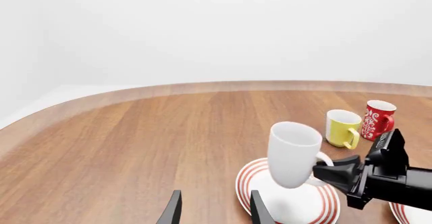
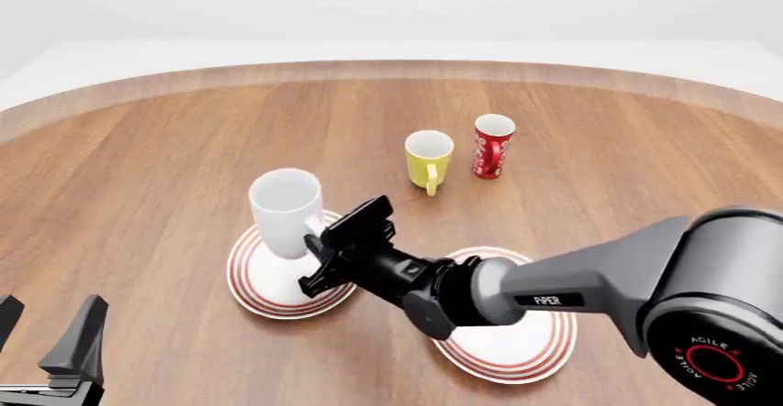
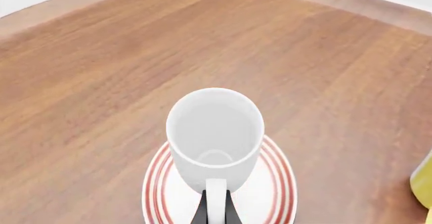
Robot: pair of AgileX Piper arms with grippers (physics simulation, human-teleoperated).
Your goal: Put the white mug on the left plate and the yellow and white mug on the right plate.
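Tabletop: white mug (image 2: pixel 284 212) upright, handle twd cam

mug (image 2: pixel 286 212) over left plate (image 2: pixel 263 298), other mugs (image 2: pixel 428 157) behind

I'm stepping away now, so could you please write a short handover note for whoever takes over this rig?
Right gripper: shut on the handle of the white mug, held upright over the left plate; whether it is fully set down is unclear.
Left gripper: open, holding nothing, near the table's front edge.
The yellow and white mug stands on the table beside a red mug.
Right plate has no mug.
Left to do: release the white mug, then move the yellow one.
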